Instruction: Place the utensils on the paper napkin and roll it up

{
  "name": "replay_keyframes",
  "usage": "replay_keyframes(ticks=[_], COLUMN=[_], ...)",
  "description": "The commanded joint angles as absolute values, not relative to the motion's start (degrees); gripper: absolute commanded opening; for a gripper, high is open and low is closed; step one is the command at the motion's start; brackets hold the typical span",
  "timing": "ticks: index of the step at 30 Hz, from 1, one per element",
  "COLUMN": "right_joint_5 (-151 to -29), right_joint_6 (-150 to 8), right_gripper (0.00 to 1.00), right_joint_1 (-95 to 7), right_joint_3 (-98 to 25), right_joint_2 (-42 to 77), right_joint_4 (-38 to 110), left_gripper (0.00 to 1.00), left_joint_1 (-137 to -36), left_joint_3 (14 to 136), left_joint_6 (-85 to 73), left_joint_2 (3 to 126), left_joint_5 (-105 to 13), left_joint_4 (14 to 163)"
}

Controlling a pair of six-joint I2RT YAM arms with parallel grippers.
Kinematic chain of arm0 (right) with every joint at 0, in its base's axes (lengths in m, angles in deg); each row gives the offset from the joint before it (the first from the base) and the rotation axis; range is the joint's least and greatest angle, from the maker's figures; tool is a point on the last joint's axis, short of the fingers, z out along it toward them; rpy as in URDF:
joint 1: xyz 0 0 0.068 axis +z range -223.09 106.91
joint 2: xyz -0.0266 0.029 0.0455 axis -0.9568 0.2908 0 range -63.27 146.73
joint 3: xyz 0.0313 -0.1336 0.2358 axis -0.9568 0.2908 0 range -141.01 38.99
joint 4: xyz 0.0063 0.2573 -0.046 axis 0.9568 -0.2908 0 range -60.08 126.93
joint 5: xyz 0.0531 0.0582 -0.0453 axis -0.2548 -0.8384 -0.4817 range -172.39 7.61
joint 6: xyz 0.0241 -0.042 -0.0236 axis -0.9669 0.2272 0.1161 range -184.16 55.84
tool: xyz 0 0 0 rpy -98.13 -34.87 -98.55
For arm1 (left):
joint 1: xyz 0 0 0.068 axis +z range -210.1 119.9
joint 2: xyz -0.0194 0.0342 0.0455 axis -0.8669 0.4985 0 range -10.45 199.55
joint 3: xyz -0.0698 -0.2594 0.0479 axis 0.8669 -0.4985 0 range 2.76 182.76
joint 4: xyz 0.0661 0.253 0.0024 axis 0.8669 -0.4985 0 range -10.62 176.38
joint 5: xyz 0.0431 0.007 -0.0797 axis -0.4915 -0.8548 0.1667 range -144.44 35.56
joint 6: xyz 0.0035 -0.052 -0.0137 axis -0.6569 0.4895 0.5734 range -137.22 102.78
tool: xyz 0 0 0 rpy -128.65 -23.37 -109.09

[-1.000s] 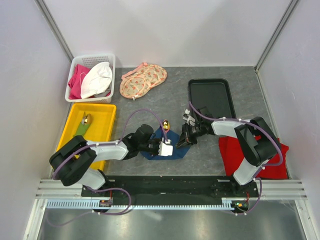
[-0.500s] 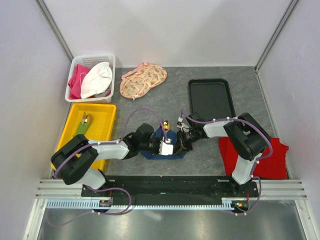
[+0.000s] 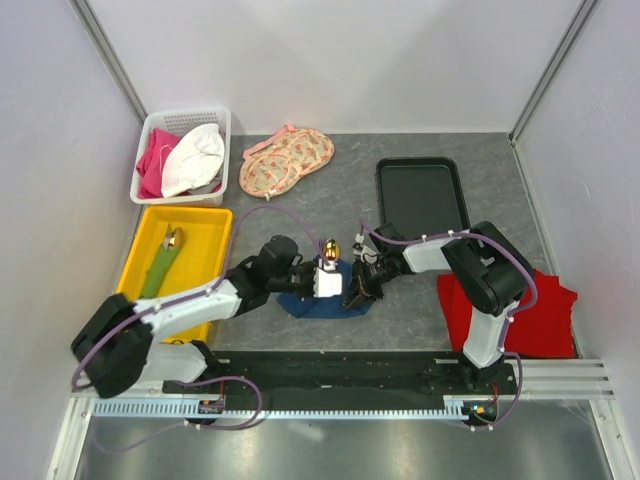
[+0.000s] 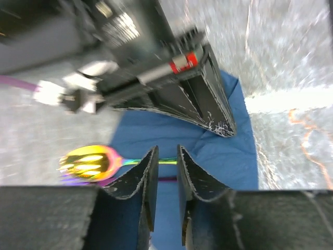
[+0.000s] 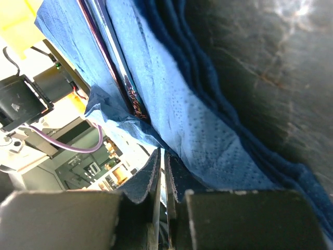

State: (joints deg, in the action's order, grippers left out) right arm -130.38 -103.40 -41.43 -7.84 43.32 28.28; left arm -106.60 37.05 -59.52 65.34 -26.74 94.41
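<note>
Your left claw [image 4: 167, 152] has risen, narrowed over the handle of the spoon [image 4: 88, 162] lying on the paper napkin [image 3: 300, 304] mid-counter [image 3: 405, 305] (whether it grips, you cannot tell), while your right claw [image 5: 163, 156] has moved in and pinches the napkin's right edge, ready to roll.

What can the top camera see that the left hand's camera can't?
Only the top camera shows the white basket, the yellow tray, the black tray and the red cloth. Only the wrist camera shows the rainbow handle up close, behind the black fingers of the left hand. Both show the blue napkin, the gold spoon and the right hand.
</note>
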Motion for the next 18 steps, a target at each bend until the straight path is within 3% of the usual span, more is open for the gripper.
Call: replay_keyframes(ticks=[1,4,18], right_joint_5=[-128.4,-128.4,-127.8], right_joint_6=[-103.6,-103.5,-101.3], right_gripper=[0.12,0.12,0.12], right_joint_1=[-41.4,-41.4,-41.5], right_joint_3=[-9.6,-9.8,-11.5], right_joint_2=[44.1,44.2,45.2], right_joint_4=[27.8,27.7,25.2], left_gripper=[0.25,0.15,0.1], left_joint_1=[-109.4,-114.1,-115.6], left_joint_3=[36.3,34.7,41.5], left_joint_6=[-57.5,-59.5,-58.9], left_joint_2=[57.1,57.1,73.3], left_joint_5=[-24.6,-27.1,-32.6], left_joint_4=[84.6,83.0,84.1])
